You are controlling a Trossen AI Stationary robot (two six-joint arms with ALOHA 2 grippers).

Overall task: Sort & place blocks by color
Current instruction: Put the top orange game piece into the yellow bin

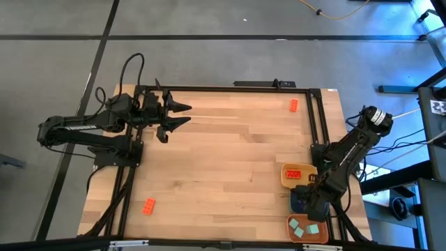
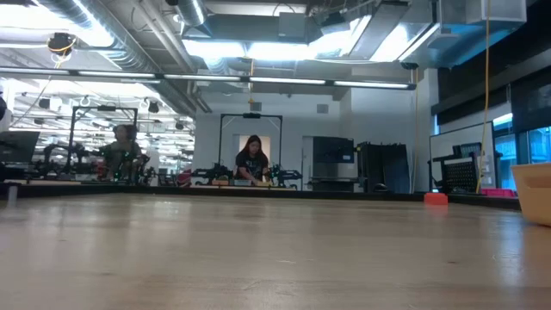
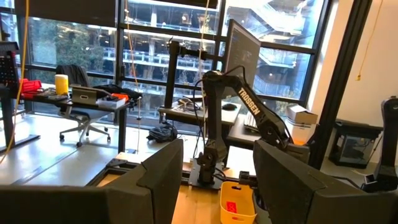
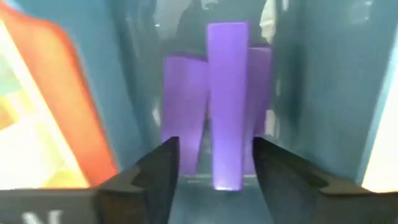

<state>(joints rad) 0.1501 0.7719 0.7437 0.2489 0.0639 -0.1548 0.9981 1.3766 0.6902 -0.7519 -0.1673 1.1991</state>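
Note:
My right gripper point(image 1: 304, 200) is lowered into the blue-grey tray point(image 1: 295, 203) at the table's right edge and is open. In the right wrist view its fingers stand on either side of an upright purple bar point(image 4: 227, 99), with a gap showing beside it. More purple blocks point(image 4: 183, 106) stand behind the bar. One orange-red block point(image 1: 293, 174) lies in the yellow tray point(image 1: 283, 180). Teal blocks point(image 1: 305, 227) lie in the orange tray point(image 1: 323, 237). Two orange-red blocks rest on the table, one near the far right corner point(image 1: 294, 105) and one near the near left point(image 1: 148, 206). My left gripper point(image 1: 182, 114) hangs open over the far left.
The three trays sit in a row along the table's right edge, close under my right arm. A dark frame point(image 1: 317, 125) runs along the far and right sides. The table's wooden middle point(image 1: 223, 167) lies bare. People are at work tables in the room beyond point(image 2: 251, 159).

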